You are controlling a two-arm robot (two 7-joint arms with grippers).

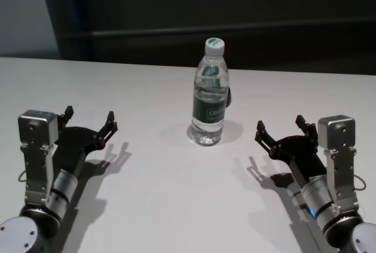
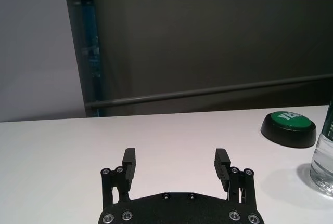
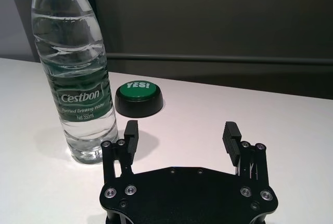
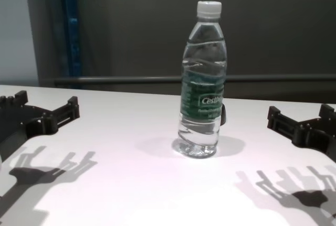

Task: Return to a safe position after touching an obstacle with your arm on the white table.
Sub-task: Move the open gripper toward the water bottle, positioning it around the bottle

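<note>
Cestbon water bottle point(image 1: 209, 97) upright mid white surface point(image 1: 153, 206), green YES! button point(image 3: 139, 98) behind it. Left hand point(image 1: 90, 118) and right hand point(image 1: 281, 126) flank bottle, apart, both wide, holding nothing.

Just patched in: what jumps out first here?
A water bottle stands upright mid-table, with a green button just behind it. The left claw and right claw hang open either side of it, near the table's front, neither touching it.
</note>
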